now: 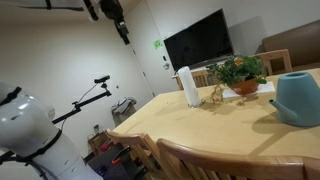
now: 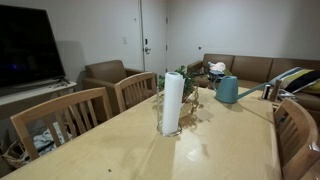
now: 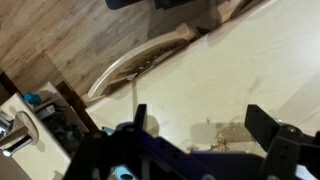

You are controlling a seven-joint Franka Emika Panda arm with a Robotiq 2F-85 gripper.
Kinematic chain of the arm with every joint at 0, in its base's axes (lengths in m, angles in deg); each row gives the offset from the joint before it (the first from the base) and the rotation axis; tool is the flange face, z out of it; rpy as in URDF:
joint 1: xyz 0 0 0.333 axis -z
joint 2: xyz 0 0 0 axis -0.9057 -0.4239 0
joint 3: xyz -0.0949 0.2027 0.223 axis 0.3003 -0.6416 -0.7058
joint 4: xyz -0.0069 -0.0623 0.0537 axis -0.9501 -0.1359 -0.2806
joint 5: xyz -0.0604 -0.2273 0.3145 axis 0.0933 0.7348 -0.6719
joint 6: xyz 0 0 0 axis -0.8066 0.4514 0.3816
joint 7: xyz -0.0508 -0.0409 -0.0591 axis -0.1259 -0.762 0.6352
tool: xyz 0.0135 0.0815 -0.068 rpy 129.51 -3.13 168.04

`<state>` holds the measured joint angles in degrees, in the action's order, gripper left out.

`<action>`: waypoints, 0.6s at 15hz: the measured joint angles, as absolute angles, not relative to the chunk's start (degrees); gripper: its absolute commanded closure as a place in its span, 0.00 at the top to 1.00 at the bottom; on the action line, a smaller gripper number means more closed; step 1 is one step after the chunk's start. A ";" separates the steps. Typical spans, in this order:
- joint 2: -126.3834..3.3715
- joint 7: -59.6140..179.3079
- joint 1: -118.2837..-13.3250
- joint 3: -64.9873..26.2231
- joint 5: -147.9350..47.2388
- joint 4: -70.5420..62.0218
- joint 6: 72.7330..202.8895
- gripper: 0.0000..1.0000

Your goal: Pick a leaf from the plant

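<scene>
The plant [image 1: 240, 71], bushy with small green leaves in a low orange-brown pot, stands on the far part of the wooden table [image 1: 200, 130]. In an exterior view it shows partly hidden behind the white cylinder [image 2: 188, 84]. My gripper [image 3: 200, 122] is open and empty in the wrist view, high above the bare table top. No leaf is between the fingers. Its dark end shows near the top of an exterior view [image 1: 120, 25], far from the plant.
A white cylinder [image 1: 187, 86] [image 2: 172, 103] stands next to the plant. A teal watering can [image 1: 298, 98] [image 2: 227, 90] is on the table. Wooden chairs [image 2: 60, 120] line the table's edges; a chair back [image 3: 150, 55] shows below the gripper.
</scene>
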<state>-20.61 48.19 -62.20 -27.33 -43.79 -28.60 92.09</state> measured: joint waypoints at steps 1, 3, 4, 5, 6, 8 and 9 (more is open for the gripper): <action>-21.57 48.19 -62.19 -27.32 -43.63 -28.13 91.61 1.00; -22.75 48.19 -62.19 -27.31 -43.52 -27.50 91.21 1.00; -22.96 48.19 -62.19 -27.31 -43.52 -27.32 91.07 1.00; -23.02 48.19 -62.19 -27.31 -43.52 -27.14 90.95 1.00; -23.02 48.19 -62.19 -27.31 -43.52 -27.02 90.86 1.00; -23.02 48.19 -62.19 -27.31 -43.52 -26.89 90.74 1.00; -23.02 48.19 -62.19 -27.31 -43.52 -26.88 90.71 1.00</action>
